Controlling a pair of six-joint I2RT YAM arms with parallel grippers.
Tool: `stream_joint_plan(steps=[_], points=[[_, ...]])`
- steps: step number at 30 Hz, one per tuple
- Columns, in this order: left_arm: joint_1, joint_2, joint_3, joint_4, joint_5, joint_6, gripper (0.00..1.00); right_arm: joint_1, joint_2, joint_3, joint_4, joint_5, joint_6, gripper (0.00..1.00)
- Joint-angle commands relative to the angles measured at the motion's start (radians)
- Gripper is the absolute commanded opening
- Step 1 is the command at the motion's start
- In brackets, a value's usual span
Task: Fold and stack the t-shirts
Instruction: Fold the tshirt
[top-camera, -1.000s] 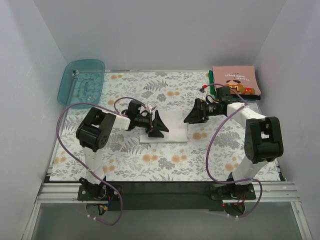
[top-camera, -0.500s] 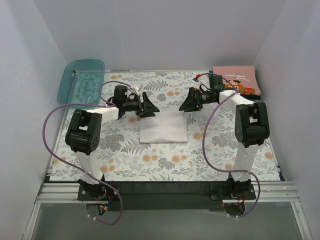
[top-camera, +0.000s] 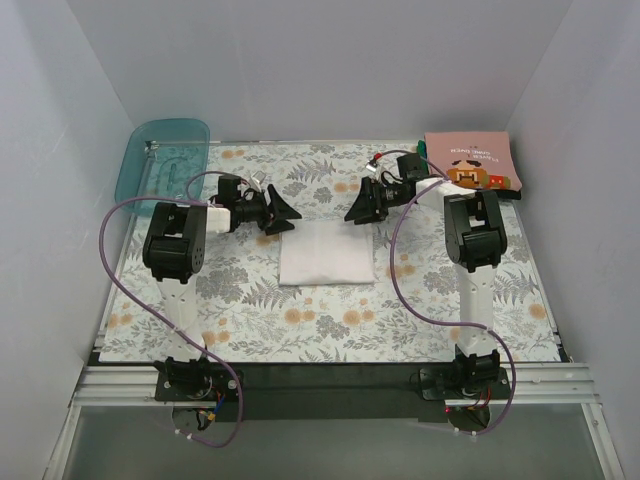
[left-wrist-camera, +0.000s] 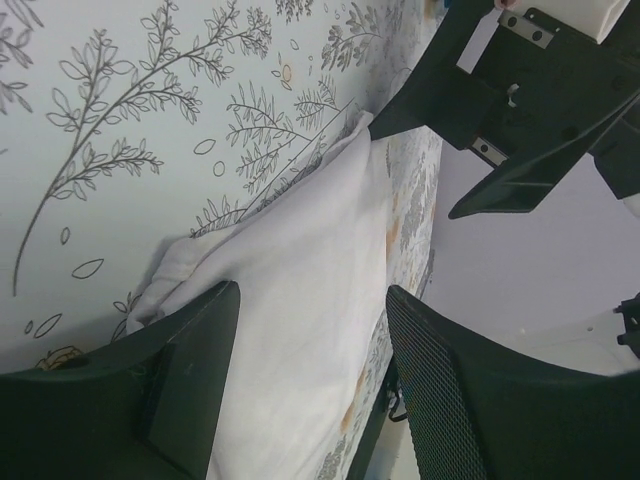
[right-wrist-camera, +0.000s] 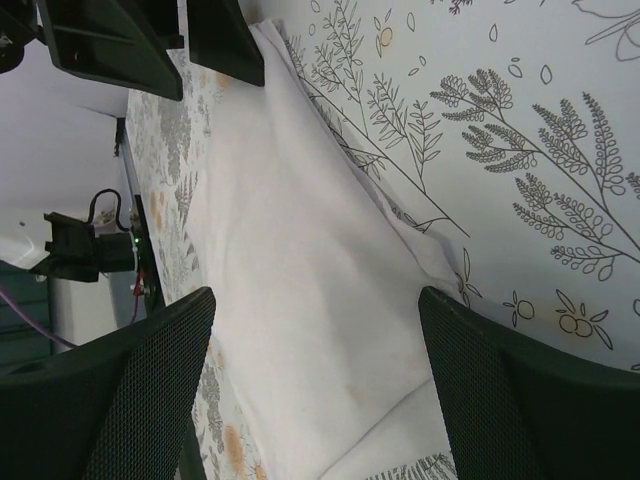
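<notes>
At counter (top-camera: 250, 320) centre, white tee (top-camera: 327, 253) lies folded, left gripper (top-camera: 283, 212) and right gripper (top-camera: 357, 207) near its far corners, fingers apart, empty.

Moved the left gripper (top-camera: 285, 213) off the left half of the white t-shirt (top-camera: 327, 252). Slid back and to the left, past the far left corner, to end just off the cloth. Uncovered the whole top of the shirt that way. Moved the right gripper (top-camera: 356, 207) too: away from the spot just right of the shirt, farther back and over to the left, to end just past the far edge near the right corner. Drew the big joint of the left arm (top-camera: 175, 240) back a little. Pulled the big joint of the right arm (top-camera: 472, 232) back and a long way left, closer to the middle. Stood both arms up straighter.
</notes>
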Motion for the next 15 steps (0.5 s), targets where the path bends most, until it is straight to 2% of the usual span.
stream_joint_plan(steps=[1, 5, 8, 9, 12, 14, 15], points=[[0.047, -0.015, 0.012, -0.010, -0.046, 0.014, 0.59, -0.009, -0.018, 0.013, 0.005, 0.095, -0.024, 0.90], [0.073, -0.073, 0.081, -0.100, -0.075, 0.160, 0.58, -0.017, -0.092, 0.059, 0.004, 0.134, -0.039, 0.91], [0.064, -0.175, 0.146, -0.189, -0.156, 0.341, 0.59, -0.015, -0.144, 0.151, -0.030, 0.167, -0.063, 0.93], [0.048, -0.220, 0.175, -0.250, -0.210, 0.441, 0.59, -0.017, -0.170, 0.176, -0.042, 0.187, -0.073, 0.93], [0.001, -0.309, 0.158, -0.292, -0.294, 0.583, 0.61, -0.017, -0.233, 0.229, -0.102, 0.224, -0.119, 0.94], [-0.034, -0.409, 0.095, -0.294, -0.370, 0.736, 0.64, -0.017, -0.265, 0.233, -0.157, 0.255, -0.151, 0.95], [-0.083, -0.446, 0.072, -0.295, -0.400, 0.787, 0.65, -0.015, -0.297, 0.227, -0.180, 0.265, -0.152, 0.95]])
